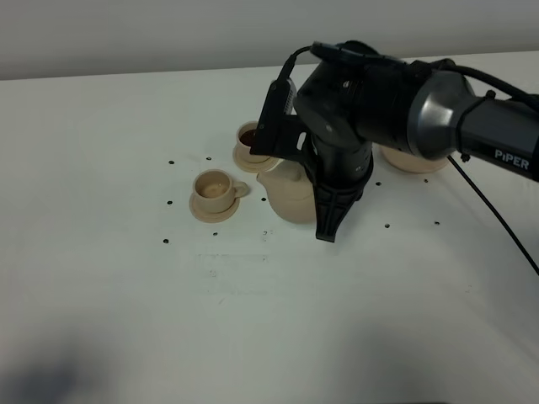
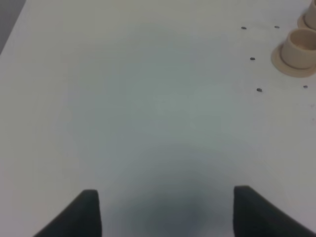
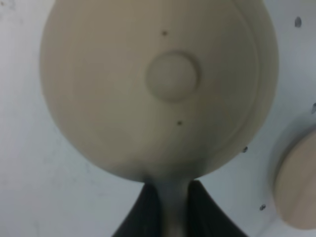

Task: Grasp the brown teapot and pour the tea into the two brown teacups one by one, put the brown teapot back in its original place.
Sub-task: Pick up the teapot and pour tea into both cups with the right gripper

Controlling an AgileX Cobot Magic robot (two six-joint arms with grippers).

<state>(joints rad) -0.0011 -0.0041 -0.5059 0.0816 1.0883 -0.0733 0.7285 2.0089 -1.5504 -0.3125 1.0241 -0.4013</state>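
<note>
Tableware in light tan ceramic stands on a flat white surface [image 1: 101,320] in the high exterior view. The squat round light-tan ceramic teapot [image 1: 289,195] is just right of the frame centre. Its short spout points up-left toward the far small tan ceramic teacup [image 1: 249,137], which is dark inside and sits on a small saucer. The near matching teacup [image 1: 214,190] sits on its own saucer left of the teapot, close but apart. The black right arm [image 1: 379,105] comes in from the upper right and covers the right side of the teapot. Behind it, right of centre, a wider flat round tan saucer [image 1: 411,162] is partly visible.

In the left wrist view the left jaws are spread wide. The two dark fingers [image 2: 89,215] are at the lower corners, with bare surface [image 2: 148,98] between them. The near matching teacup [image 2: 300,47] is at the upper right edge.

In the right wrist view the teapot [image 3: 123,89] fills the frame from above, and the right jaws pinch its loop handle [image 3: 172,202] at lower middle. The wider saucer [image 3: 296,187] is at the lower right edge. I cannot tell if the teapot's base touches the surface [image 3: 29,187].
</note>
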